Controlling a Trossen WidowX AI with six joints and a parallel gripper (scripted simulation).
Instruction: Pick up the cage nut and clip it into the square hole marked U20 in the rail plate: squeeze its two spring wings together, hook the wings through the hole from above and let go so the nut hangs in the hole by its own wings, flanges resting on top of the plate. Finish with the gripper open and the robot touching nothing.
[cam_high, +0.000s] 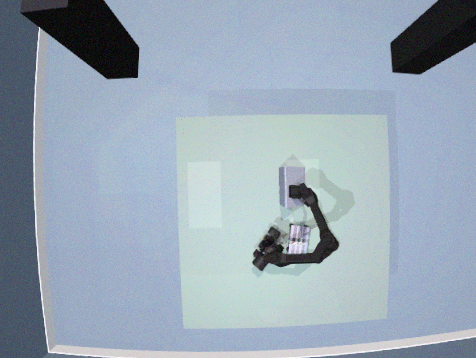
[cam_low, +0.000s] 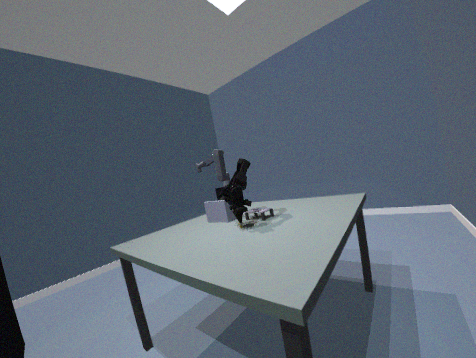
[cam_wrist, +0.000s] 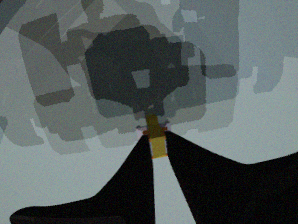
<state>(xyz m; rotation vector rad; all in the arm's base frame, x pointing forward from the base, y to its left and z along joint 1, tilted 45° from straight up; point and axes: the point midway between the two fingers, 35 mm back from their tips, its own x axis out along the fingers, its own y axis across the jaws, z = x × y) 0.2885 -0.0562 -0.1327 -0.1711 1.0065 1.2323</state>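
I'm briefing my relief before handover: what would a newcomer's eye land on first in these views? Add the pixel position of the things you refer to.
Probably the black arm (cam_high: 325, 220) (cam_low: 240, 180), bent around the rail plate (cam_high: 299, 239) (cam_low: 260, 212) on the pale green table (cam_high: 225, 300) (cam_low: 240, 255). In the wrist view, the yellow cage nut (cam_wrist: 158, 147) stands out, pinched between the gripper's dark fingertips. Beside the arm's base stands a pale lilac block (cam_high: 291, 175) (cam_low: 216, 211).

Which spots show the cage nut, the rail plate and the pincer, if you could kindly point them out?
Cage nut (cam_wrist: 159, 147): wrist view, its yellow body.
Rail plate (cam_high: 299, 246) (cam_low: 259, 211): top and exterior views, its upper face.
Pincer (cam_wrist: 156, 139): wrist view, midway between its fingertips.
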